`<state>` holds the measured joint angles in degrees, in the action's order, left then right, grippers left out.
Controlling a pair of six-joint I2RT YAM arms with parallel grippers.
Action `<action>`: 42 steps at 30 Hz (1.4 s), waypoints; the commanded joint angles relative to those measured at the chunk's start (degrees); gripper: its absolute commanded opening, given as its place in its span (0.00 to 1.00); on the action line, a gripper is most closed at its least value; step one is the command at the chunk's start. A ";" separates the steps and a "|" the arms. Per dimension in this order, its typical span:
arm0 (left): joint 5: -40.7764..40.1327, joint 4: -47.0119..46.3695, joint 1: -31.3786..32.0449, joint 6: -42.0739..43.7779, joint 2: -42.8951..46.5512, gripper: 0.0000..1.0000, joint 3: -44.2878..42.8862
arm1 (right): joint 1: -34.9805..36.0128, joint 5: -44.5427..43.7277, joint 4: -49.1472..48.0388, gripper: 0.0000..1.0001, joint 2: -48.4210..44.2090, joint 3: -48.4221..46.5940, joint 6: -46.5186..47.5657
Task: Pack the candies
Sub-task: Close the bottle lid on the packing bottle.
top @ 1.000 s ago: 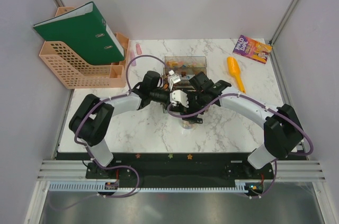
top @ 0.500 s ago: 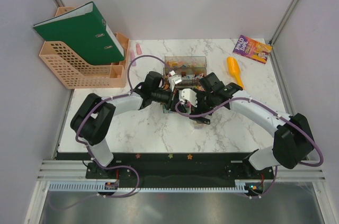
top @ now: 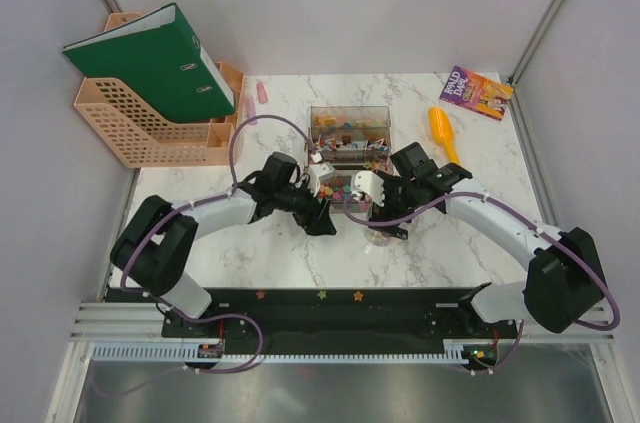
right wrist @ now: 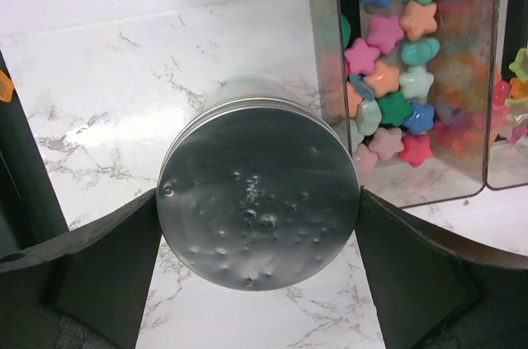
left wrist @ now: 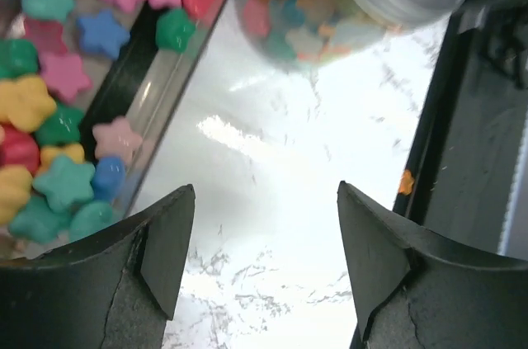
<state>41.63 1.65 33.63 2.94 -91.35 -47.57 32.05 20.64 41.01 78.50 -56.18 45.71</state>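
The candies are small coloured stars lying in a clear box at mid-table; they also show as candies and candies in the wrist views. A clear jar holding candies carries a silver lid. My right gripper stands with a finger against each side of that lid, just in front of the box. My left gripper is open over bare marble, left of the jar, with nothing between its fingers. From above, the left gripper and right gripper sit close together.
An orange scoop lies right of the box, with a book at the back right. A peach file tray with a green binder stands at the back left. A pink item lies beside it.
My left gripper has opened and drawn back toward the near left. The right arm has shifted right, with the jar between its fingers.
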 commanded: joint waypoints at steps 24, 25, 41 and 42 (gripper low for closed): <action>-23.61 -54.64 22.80 6.11 -34.76 0.78 6.97 | -9.38 8.71 11.19 0.98 -2.47 4.24 11.68; -23.09 -55.43 22.80 5.94 -35.47 0.78 6.36 | -9.46 8.80 11.28 0.98 -2.56 4.85 11.85; -10.16 -60.90 25.79 7.61 -43.12 1.00 0.22 | -10.34 10.12 8.20 0.98 1.04 3.27 7.90; -10.51 -60.71 25.79 7.35 -44.34 1.00 -0.67 | -10.34 10.12 8.20 0.98 0.95 3.27 7.73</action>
<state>27.81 -74.83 56.45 7.20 -129.12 -47.48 21.34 26.92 47.94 77.78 -53.08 54.78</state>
